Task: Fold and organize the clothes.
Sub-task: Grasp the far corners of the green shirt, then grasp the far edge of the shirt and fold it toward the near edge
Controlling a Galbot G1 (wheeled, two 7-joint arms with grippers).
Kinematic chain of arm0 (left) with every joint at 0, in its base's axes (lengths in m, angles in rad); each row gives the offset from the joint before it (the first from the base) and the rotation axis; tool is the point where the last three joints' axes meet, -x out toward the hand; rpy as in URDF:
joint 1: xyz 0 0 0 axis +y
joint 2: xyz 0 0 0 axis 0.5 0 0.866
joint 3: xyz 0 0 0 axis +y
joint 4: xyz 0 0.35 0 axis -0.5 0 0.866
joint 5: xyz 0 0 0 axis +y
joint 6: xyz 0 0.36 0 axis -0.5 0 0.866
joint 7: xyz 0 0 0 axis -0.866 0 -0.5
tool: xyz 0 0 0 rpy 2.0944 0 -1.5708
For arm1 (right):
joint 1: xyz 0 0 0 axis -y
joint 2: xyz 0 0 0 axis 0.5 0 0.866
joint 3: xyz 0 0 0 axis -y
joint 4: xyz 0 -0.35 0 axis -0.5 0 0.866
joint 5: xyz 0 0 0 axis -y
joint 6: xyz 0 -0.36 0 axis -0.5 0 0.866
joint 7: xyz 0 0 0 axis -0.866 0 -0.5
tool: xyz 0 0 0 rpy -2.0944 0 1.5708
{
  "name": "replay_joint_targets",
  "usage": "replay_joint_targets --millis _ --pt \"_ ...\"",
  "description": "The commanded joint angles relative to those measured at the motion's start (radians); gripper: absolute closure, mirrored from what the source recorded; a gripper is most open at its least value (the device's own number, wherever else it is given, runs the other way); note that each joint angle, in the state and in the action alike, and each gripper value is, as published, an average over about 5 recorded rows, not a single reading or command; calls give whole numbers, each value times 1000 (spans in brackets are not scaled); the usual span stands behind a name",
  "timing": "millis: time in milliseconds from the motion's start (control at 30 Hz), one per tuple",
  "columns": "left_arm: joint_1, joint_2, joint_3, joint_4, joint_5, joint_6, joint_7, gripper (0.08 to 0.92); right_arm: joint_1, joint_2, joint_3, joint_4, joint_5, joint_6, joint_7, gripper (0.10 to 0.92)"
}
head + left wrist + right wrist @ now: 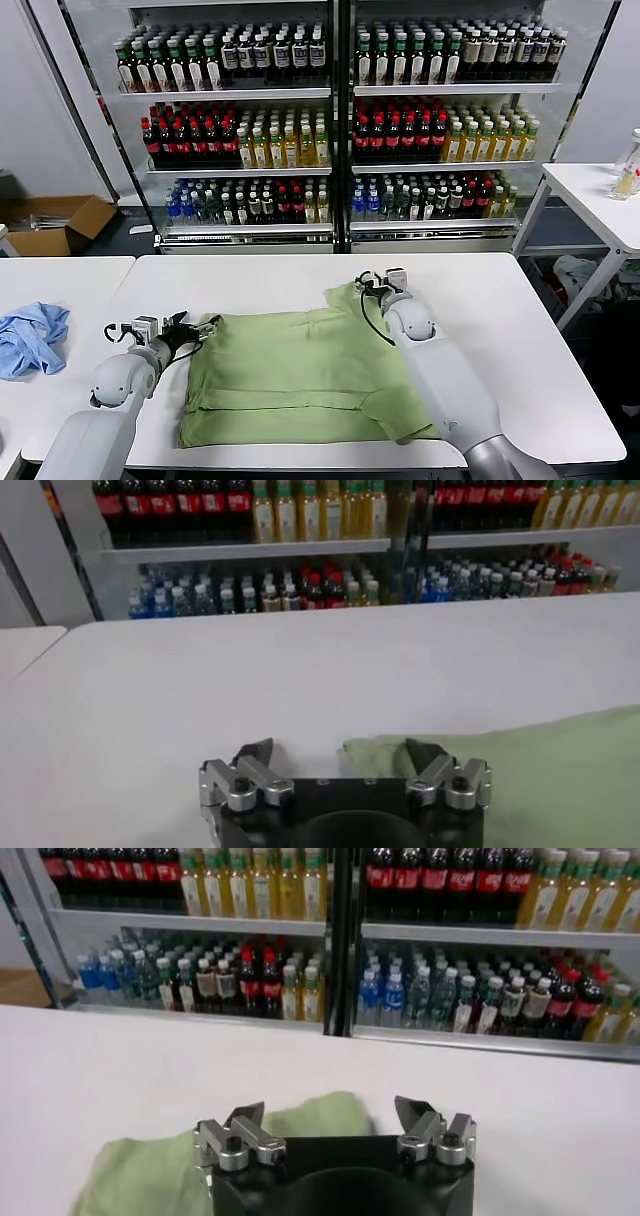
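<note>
**Green shirt lies flat between the two hands, one at each far corner**

The light green short-sleeved polo shirt of soft fabric lies spread flat near the front of the white counter, its long axis running left to right, with a sleeve sticking out at the far right. The left hand sits low at the shirt's far-left corner, fingers spread, one finger over the cloth edge and the other over bare counter. The right hand sits at the far-right sleeve, fingers also spread and astride the fabric tip. Neither pinches cloth yet. Each hand is nearest its own corner, so a paired grasp looks likely. A crumpled light blue cloth lies well apart on the left table.
</note>
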Motion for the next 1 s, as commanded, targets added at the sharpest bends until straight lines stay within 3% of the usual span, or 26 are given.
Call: replay_joint_targets --millis 33,633,800,1000 --pt "-21 1 9 41 -1 0 19 293 27 35 -6 -84 -17 11 -4 275" --pt "3 3 8 21 -26 -39 36 813 8 8 7 -32 -1 32 -24 795" --pt "29 31 -5 -30 -100 -72 21 909 -51 -69 -2 152 72 11 -13 912" --pt "149 81 -48 -191 -187 -90 4 917 -219 -207 33 483 190 -35 3 919"
